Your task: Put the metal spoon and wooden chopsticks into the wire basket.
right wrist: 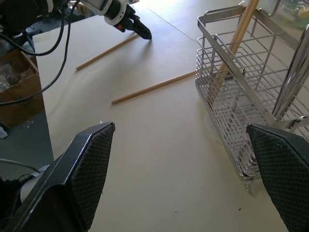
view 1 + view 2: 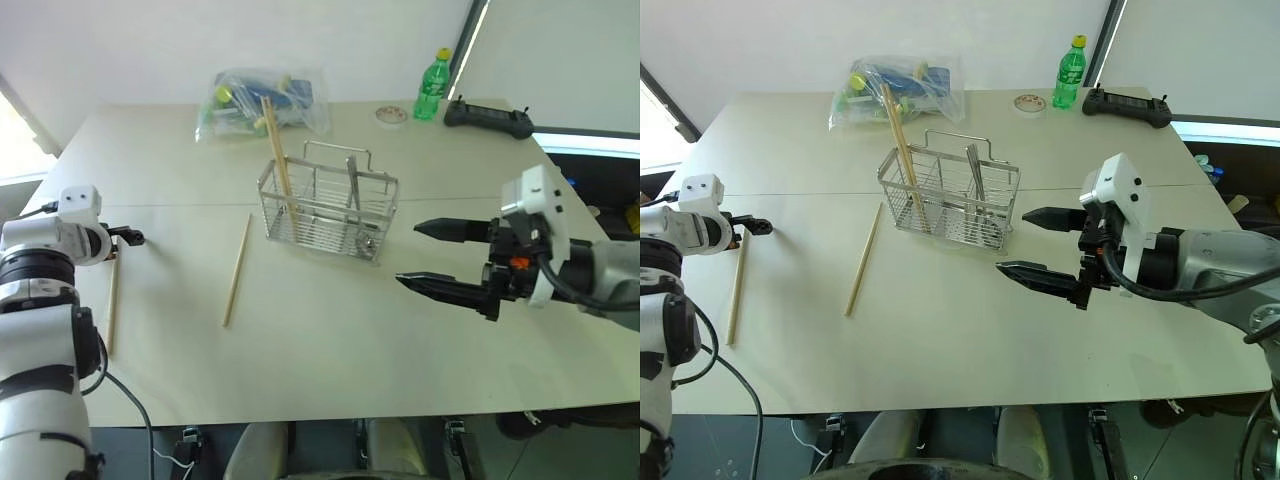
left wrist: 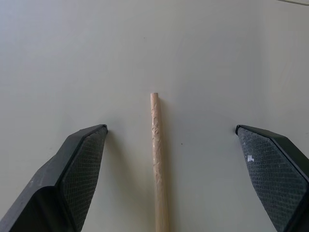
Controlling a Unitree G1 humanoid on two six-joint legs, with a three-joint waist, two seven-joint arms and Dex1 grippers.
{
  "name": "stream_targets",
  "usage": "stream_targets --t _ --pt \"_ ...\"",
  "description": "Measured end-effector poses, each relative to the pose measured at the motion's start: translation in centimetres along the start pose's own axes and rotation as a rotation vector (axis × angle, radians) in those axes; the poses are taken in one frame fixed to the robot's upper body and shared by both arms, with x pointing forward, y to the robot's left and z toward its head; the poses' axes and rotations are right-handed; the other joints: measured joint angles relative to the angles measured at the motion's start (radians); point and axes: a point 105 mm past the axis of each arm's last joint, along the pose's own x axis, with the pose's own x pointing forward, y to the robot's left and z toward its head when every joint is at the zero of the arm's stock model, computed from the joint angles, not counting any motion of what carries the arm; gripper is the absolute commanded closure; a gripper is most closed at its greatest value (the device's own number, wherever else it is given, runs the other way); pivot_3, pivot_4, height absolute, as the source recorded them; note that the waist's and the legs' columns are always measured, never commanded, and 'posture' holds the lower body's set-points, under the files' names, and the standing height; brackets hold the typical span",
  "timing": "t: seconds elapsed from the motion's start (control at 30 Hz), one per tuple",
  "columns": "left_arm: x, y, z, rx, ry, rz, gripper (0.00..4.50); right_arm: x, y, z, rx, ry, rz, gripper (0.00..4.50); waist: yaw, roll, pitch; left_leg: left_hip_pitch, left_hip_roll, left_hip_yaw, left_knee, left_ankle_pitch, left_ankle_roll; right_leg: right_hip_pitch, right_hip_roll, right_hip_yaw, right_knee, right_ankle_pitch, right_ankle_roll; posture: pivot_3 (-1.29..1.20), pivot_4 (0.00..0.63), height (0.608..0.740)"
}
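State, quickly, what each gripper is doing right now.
Left gripper: open, empty, fingers either side of a thin light-tan wooden chopstick lying on the table.
Right gripper: open, empty.

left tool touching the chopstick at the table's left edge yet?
Apart. The left wrist view shows the chopstick lying midway between the left tool's open fingers, bare table on both sides.

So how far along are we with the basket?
Done: the metal spoon and two chopsticks stand in the wire basket. In hand: nothing; the left hand is open around the chopstick near the table's left edge. Left: that one and the chopstick beside the basket.
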Motion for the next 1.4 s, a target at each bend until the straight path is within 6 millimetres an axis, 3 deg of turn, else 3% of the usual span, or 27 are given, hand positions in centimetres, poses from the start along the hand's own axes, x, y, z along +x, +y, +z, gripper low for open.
stream_targets --t 0.03,0.13,0.37,0.77,0.83,0.9,1.03,1.1,1.17,1.33,1.4 --pt "0.0 0.0 0.0 0.001 0.001 -0.001 0.0 0.0 0.0 0.0 -0.001 0.005 0.002 0.03 0.0 0.0 0.0 0.0 0.0 0.0 0.0 0.0 0.0 0.0 0.0 0.0 0.0 0.0 0.0 0.0 0.15 0.702" --pt "0.2 -0.5 0.0 -0.002 -0.003 -0.021 0.86 -0.1 0.1 0.1 -0.003 0.003 0.005 0.0 0.001 0.001 -0.001 0.0 0.0 0.0 0.0 0.0 0.0 0.001 0.0 0.0 0.0 0.0 0.001 0.0 0.15 0.702" --pt "0.2 -0.9 0.2 0.0 -0.004 -0.032 4.4 -0.1 0.1 0.2 -0.002 -0.005 0.006 0.0 0.0 0.001 -0.001 0.0 -0.001 0.0 0.0 0.0 0.0 0.0 -0.001 0.0 0.0 0.0 0.0 0.0 0.15 0.702" --pt "0.1 -1.0 0.6 -0.089 -0.021 -0.045 4.46 0.1 -0.5 0.1 0.003 -0.008 -0.003 0.0 -0.001 0.0 0.0 -0.001 -0.001 0.0 0.0 0.0 0.0 0.0 -0.001 -0.001 0.0 0.0 0.0 0.0 0.15 0.702" --pt "0.1 -1.6 1.4 -0.134 -0.056 -0.066 4.46 0.1 -0.7 0.1 0.007 -0.009 -0.004 0.0 0.001 -0.002 0.001 -0.002 -0.001 0.0 0.0 0.0 0.0 -0.001 -0.001 -0.002 0.0 0.0 0.0 0.0 0.15 0.702" --pt "-0.6 -2.4 4.0 -0.196 -0.164 -0.106 4.46 0.0 -0.9 0.1 0.011 -0.009 -0.009 0.0 0.0 -0.008 0.002 -0.006 -0.001 -0.002 0.001 0.001 -0.001 -0.003 -0.001 -0.003 0.0 0.0 0.0 0.0 0.15 0.702" --pt "-4.7 -4.8 11.4 -0.29 -0.48 -0.28 4.46 0.0 -1.0 0.2 0.006 -0.01 -0.012 0.0 -0.002 -0.01 0.002 -0.009 -0.002 -0.003 0.001 0.001 -0.002 -0.006 -0.002 -0.003 0.0 0.001 0.002 0.0 0.15 0.702" --pt "-8.6 -6.9 15.1 -0.345 -0.666 -0.466 4.46 0.0 -1.1 0.2 0.008 -0.012 -0.014 0.0 -0.002 -0.01 0.002 -0.01 -0.002 -0.003 0.001 0.001 -0.002 -0.006 -0.003 -0.003 -0.001 0.002 0.003 0.0 0.15 0.702" --pt "-12.5 -8.4 17.4 -0.327 -0.814 -0.606 4.46 0.0 -1.1 0.2 0.009 -0.012 -0.015 0.0 -0.004 -0.01 0.002 -0.011 -0.003 -0.002 0.001 0.001 -0.002 -0.006 -0.004 -0.003 -0.002 0.002 0.003 0.0 0.15 0.702" --pt "-22.1 -13.4 20.0 -0.152 -1.108 -0.9 4.46 0.0 -1.2 0.1 0.013 -0.012 -0.025 0.0 -0.003 -0.01 0.002 -0.01 -0.003 -0.001 0.002 0.001 -0.002 -0.006 -0.003 -0.003 -0.002 0.002 0.003 0.0 0.15 0.702" --pt "-24.2 -15.6 20.0 -0.11 -1.143 -0.99 4.46 0.0 -1.3 0.0 0.019 -0.012 -0.032 0.0 -0.001 -0.01 0.002 -0.009 -0.003 -0.001 0.002 0.001 -0.002 -0.004 -0.002 -0.003 -0.001 0.002 0.003 0.0 0.15 0.702"
